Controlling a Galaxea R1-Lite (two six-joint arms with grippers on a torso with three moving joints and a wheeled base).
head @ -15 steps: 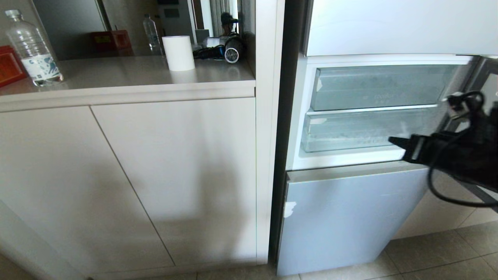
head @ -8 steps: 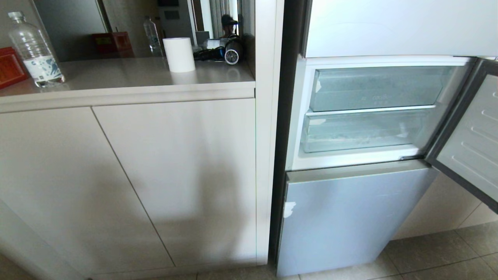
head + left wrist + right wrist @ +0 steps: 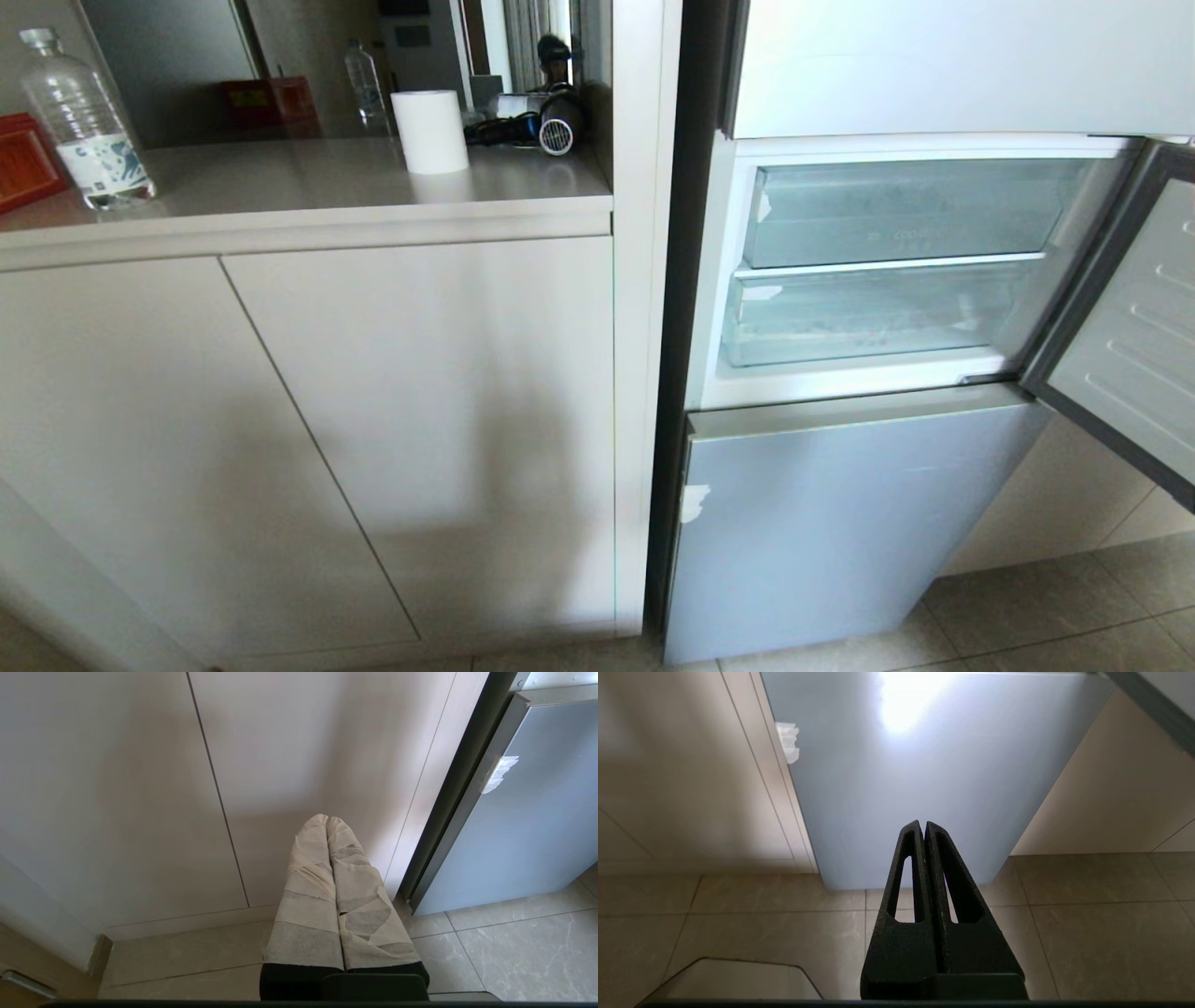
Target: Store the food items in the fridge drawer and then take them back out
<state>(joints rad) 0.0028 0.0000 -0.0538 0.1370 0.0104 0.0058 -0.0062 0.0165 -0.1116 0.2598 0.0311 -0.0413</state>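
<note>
The fridge drawer (image 3: 868, 313) sits pushed in, the lower of two clear bins in the open middle compartment, with a white tape scrap at its front corner. No food items show in any view. Neither gripper appears in the head view. My left gripper (image 3: 327, 819) has tape-wrapped fingers pressed together and hangs low in front of the cream cabinet doors (image 3: 140, 788), holding nothing. Down near the floor tiles, my right gripper (image 3: 923, 823) is black, shut and empty, pointing at the lower blue-grey fridge door (image 3: 934, 774).
The compartment door (image 3: 1130, 327) stands swung open to the right. Another clear bin (image 3: 906, 210) sits above the drawer. On the counter (image 3: 308, 187) to the left stand a water bottle (image 3: 84, 117), a white roll (image 3: 429, 129) and a hair dryer (image 3: 555, 121).
A second ago my right arm was raised at the right beside the drawers. It has dropped out of the head view. The drawers and door have not moved.
</note>
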